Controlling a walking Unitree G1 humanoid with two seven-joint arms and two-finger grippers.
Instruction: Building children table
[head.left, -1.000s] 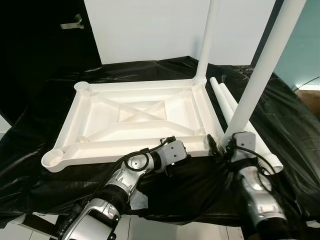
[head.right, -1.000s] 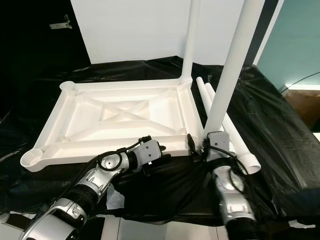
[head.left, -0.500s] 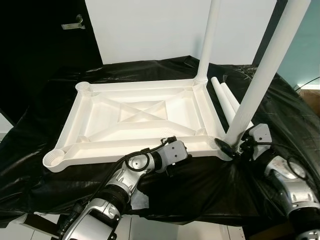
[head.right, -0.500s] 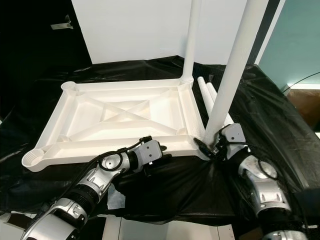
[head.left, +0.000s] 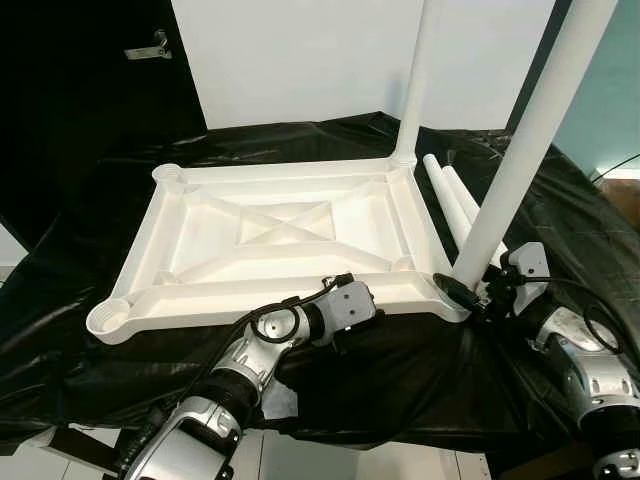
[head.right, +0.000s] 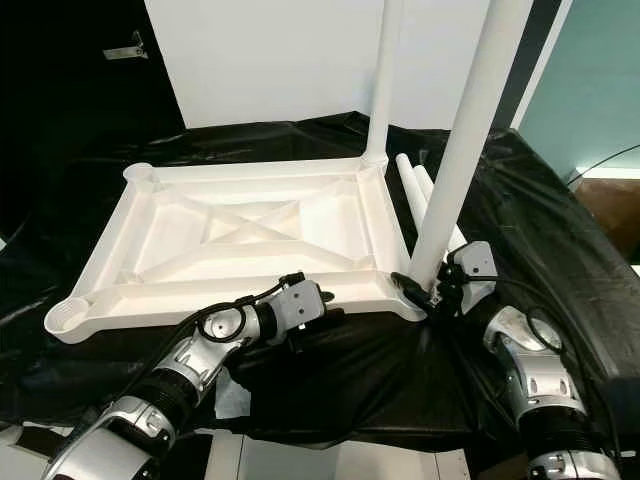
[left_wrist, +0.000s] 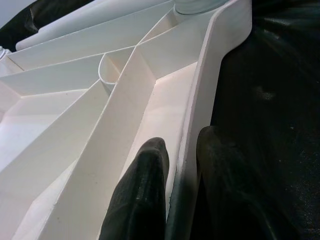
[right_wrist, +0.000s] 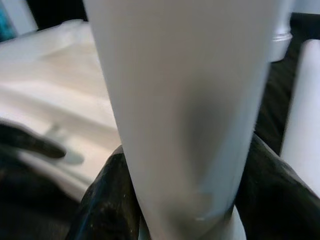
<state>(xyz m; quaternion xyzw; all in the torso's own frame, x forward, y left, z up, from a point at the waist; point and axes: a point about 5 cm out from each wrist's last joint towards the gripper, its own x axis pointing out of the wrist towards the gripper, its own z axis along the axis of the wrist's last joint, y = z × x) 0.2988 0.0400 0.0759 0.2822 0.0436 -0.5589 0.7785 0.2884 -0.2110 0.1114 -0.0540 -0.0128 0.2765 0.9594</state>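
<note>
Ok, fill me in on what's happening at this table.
The robot is assembling a white plastic children's table, whose tabletop lies upside down on a black sheet. Two legs stand upright in the corner sockets on the robot's right. The right gripper is closed around the base of the near leg, at its socket. The left gripper pinches the tabletop's near rim, one finger inside and one outside, steadying it. Two loose legs lie on the sheet beside the tabletop, and the two sockets on the left have no legs in them.

Head views are bright and sharp, even light from above; the black cloth (head.left: 560, 215) has soft sheen patches. Right wrist view is blurry up close; the white leg (right_wrist: 185, 110) is out of focus.
</note>
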